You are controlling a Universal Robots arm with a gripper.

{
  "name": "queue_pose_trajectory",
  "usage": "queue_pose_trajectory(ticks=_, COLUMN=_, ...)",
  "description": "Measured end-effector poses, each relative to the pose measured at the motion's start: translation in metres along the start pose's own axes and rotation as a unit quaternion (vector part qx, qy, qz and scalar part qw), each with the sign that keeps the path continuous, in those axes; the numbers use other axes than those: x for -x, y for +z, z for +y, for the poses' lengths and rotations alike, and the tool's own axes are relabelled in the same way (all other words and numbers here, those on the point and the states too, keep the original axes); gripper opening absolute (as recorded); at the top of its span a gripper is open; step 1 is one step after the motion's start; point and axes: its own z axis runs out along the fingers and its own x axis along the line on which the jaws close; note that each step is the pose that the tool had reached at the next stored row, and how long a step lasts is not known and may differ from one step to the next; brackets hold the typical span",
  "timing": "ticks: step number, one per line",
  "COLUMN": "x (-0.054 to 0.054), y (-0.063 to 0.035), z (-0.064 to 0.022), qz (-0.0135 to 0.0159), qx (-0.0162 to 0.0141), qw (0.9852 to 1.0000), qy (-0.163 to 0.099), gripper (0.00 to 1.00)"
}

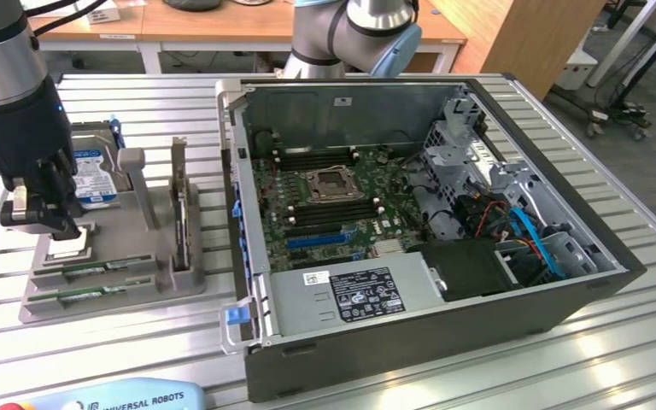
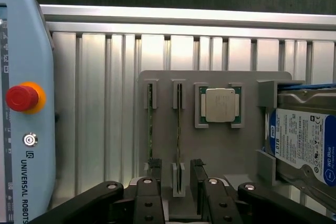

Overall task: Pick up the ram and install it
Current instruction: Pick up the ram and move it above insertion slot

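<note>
item: ram [image 2: 178,129], green stick on edge in the grey holder [image 2: 215,150], in the slot just beside the processor chip [image 2: 220,104]; long axis level, parallel to the chip's side, thin edge up. gripper [image 2: 175,174]: jaws apart, hovering astride the stick's line. step: approach before pick; a grasp calls for jaws square across the thin edge

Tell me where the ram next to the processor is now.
The ram sits in the grey holder at the exterior view's left, between the processor and a second ram, near the open jaws.
</note>
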Motion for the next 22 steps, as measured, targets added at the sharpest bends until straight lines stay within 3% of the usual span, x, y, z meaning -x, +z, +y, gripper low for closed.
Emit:
queue_pose_trajectory(ticks=11, x=-0.007, y=0.0, z=0.0001, qz=0.0, qx=0.0001, qw=1.0, qy=0.0, gripper=0.35)
queue_pose_trajectory(ticks=22, x=-0.007, y=0.0125, z=-0.0005, qz=0.0, qx=0.0, qw=1.0, qy=0.0, gripper=0.35)
